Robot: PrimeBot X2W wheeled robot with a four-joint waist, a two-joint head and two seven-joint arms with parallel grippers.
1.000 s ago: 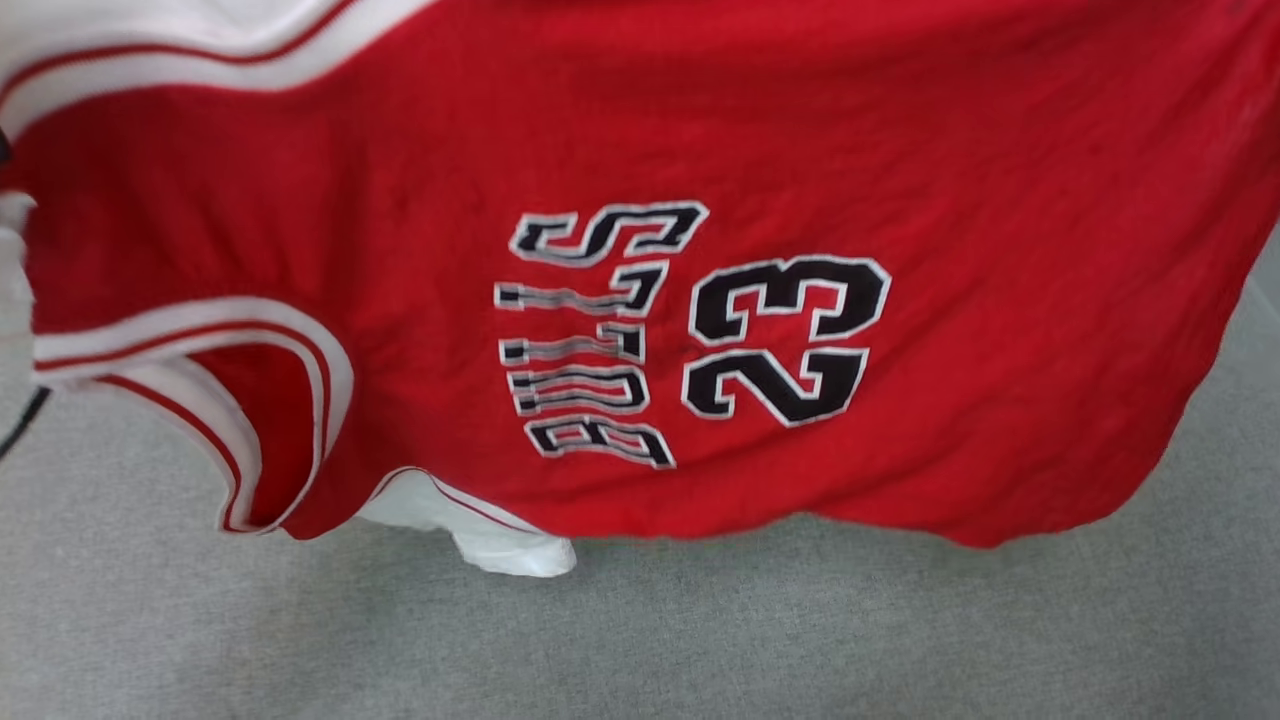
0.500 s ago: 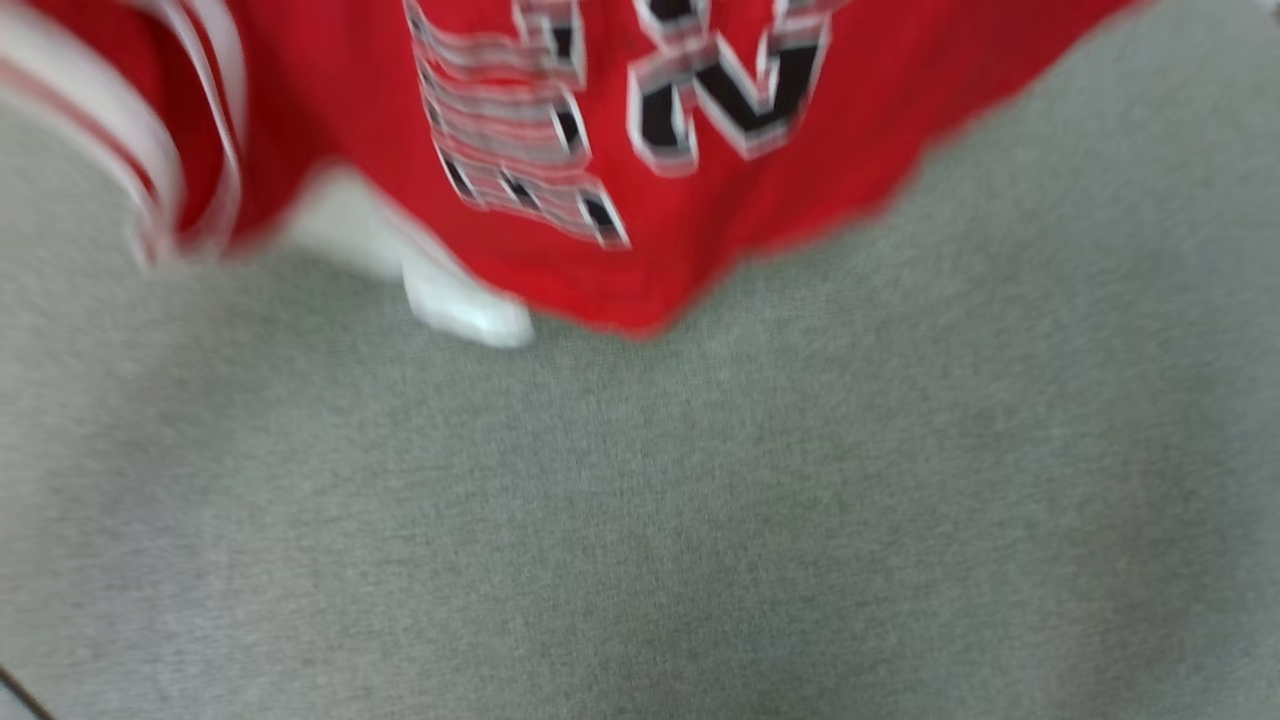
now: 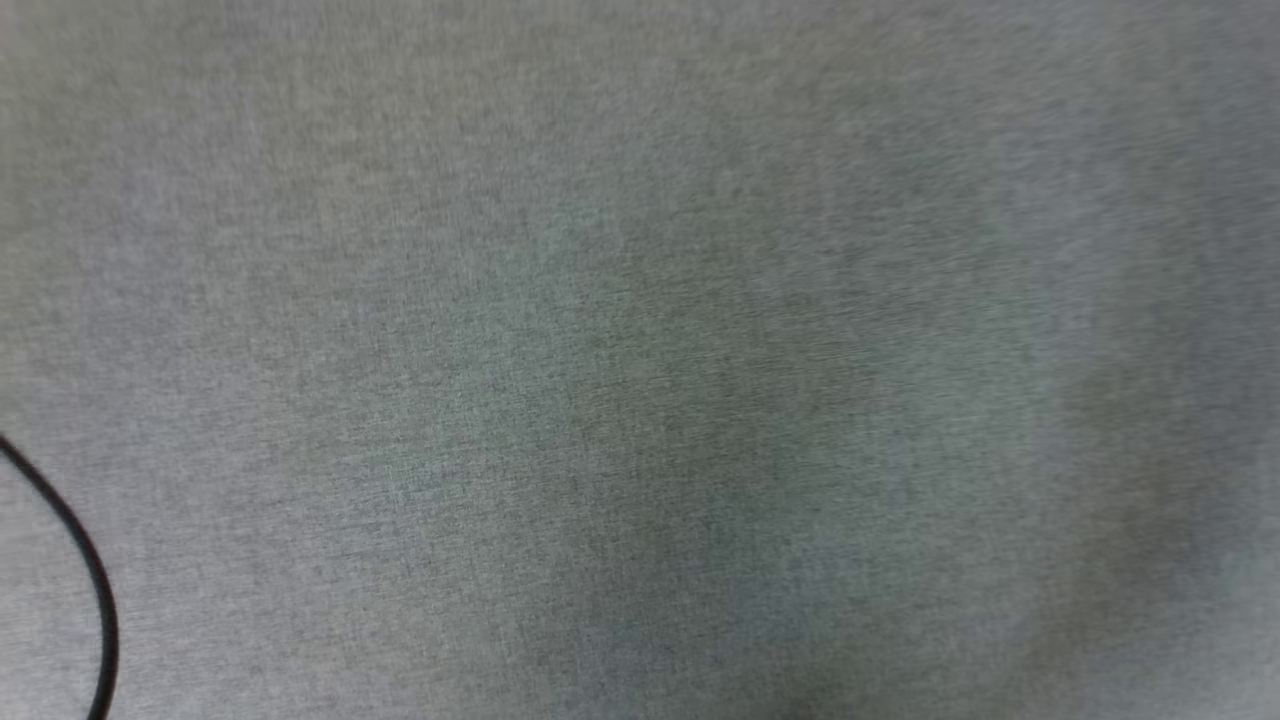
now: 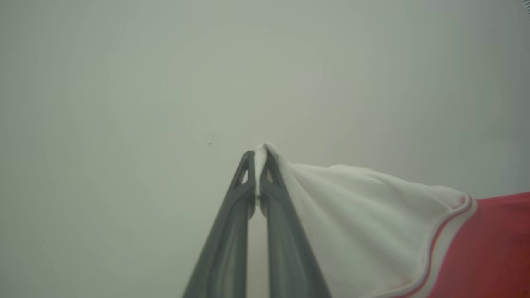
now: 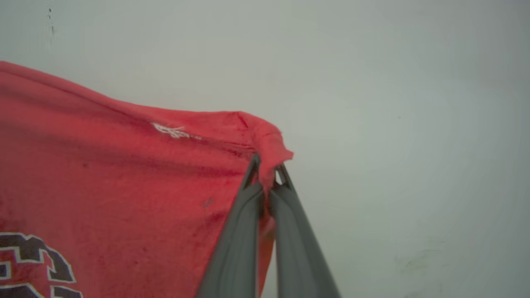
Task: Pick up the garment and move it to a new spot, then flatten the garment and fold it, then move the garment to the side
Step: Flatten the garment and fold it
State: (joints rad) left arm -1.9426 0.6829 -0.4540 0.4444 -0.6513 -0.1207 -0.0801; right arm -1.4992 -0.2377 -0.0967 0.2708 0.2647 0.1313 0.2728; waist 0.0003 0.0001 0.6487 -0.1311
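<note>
You have the left gripper [image 4: 256, 156] clenched on the white sleeve tip [image 4: 285, 167] of the red jersey T-shirt [image 5: 124, 174] with black-and-white numbers and the right gripper [image 5: 268, 163] pinching its red corner, both before a plain pale wall [image 4: 124, 82], while the head view shows grey woven fabric [image 3: 640, 300] and a thin black cable [image 3: 95, 590].

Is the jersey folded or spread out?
Spread out: left gripper pinches the jersey by a white sleeve, right gripper by a red corner.
</note>
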